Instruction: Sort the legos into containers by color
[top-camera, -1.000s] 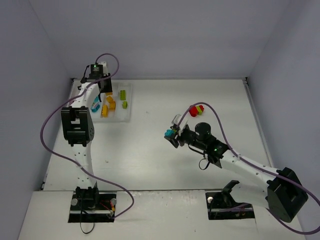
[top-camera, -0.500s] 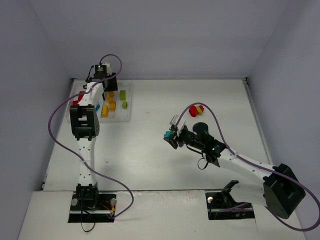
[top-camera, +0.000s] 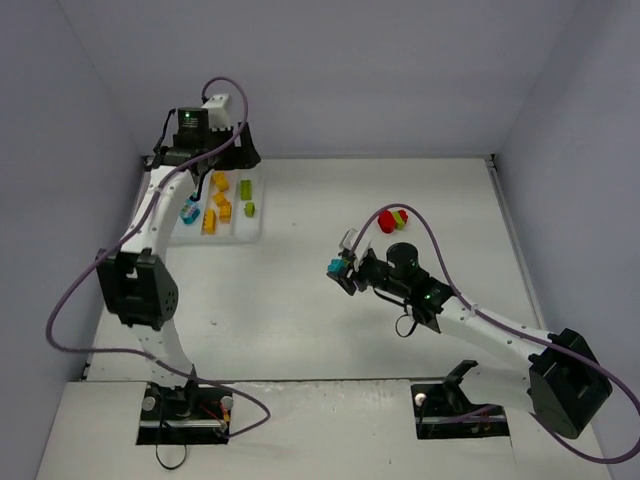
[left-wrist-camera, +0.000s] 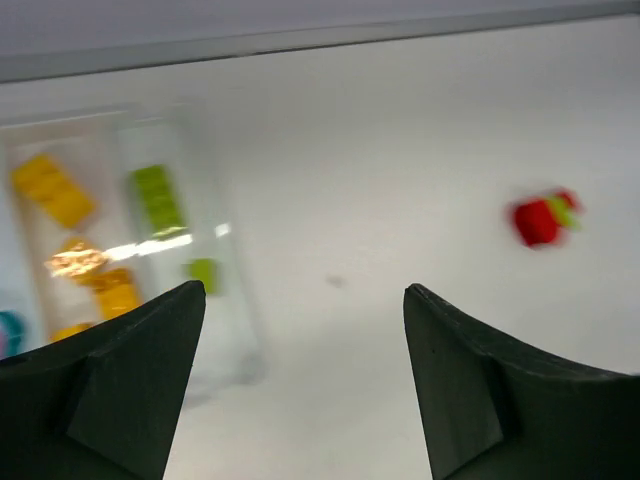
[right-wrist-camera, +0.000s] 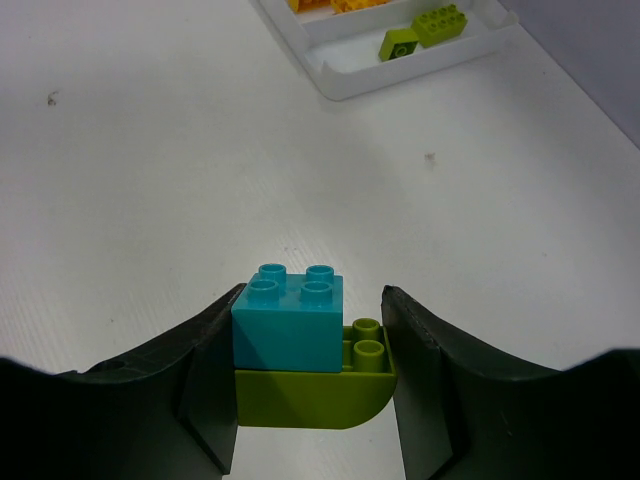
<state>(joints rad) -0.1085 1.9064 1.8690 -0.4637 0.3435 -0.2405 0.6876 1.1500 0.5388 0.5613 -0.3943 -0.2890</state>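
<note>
Cyan on lime: two-brick clump (right-wrist-camera: 290, 325) pinched firm in the right gripper (right-wrist-camera: 312, 370), held over the table (right-wrist-camera: 150, 180). Hung well apart from the tray (right-wrist-camera: 345, 88), lime bricks (right-wrist-camera: 425, 28) showing in its near compartment. Risked landing both colours in one compartment if released unsplit. Farther off, left gripper (left-wrist-camera: 302, 300) spread wide and empty near the tray; red-and-lime clump (top-camera: 392, 220) left loose on the table.

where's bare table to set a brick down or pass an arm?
Free: table centre between the tray and the right pincer; the far-right corner behind the red clump. Crowded: the tray, with the left pincer open at its far end; around the right pincer, shut on the cyan-green clump.
</note>
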